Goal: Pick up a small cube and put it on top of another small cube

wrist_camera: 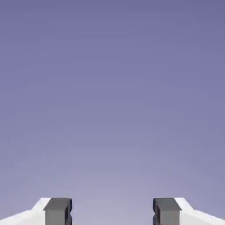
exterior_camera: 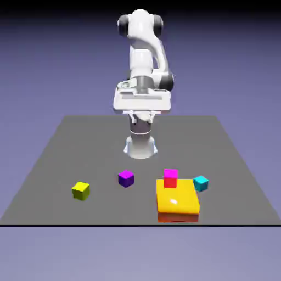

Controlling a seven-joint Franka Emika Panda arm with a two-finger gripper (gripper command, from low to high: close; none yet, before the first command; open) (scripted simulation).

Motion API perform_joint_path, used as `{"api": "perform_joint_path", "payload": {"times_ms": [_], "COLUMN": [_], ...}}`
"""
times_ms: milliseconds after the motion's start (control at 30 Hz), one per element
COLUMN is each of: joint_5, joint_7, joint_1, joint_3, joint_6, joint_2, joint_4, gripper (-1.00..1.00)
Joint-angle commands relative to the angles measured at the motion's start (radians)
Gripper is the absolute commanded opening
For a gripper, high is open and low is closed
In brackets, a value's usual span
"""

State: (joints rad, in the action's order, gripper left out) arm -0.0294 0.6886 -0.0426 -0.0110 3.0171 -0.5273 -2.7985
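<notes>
Exterior view: fingertips of the gripper (exterior_camera: 141, 112) hard to make out, lost against the arm's own white body behind the broad hand. Arm folded upright near the middle of the table (exterior_camera: 66, 148), hand held high, well above everything. Cyan cube (exterior_camera: 201, 183) on the table, just beside the far right corner of the flat yellow-orange block (exterior_camera: 176, 200), toward the exterior view's right. Purple-magenta cube (exterior_camera: 125, 178) near the middle, well apart from the cyan one. Pink-red cube (exterior_camera: 170, 178) at the block's far edge. Yellow-green cube (exterior_camera: 80, 190) off toward the exterior view's left.

Hand view: only blue-violet backdrop ahead. Grey fingertips (wrist_camera: 57, 211) cut off at the bottom edge, spread wide, nothing between them.
</notes>
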Motion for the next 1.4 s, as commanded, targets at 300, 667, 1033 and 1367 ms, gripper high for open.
{"api": "perform_joint_path", "payload": {"times_ms": [300,667,1033,1367], "joint_5": [-0.244,-0.476,-0.621,-0.627], "joint_7": [-0.435,-0.849,-0.733,-0.596], "joint_1": [-0.254,-0.495,-0.561,-0.376], "joint_3": [-0.091,-0.177,-0.07,-0.153], "joint_6": [-0.165,-0.323,-0.22,-0.287], "joint_2": [0.354,0.691,0.839,0.498], "joint_4": [0.095,0.186,0.227,0.053], "gripper": [0.0,0.0,-1.0,-1.0]}}
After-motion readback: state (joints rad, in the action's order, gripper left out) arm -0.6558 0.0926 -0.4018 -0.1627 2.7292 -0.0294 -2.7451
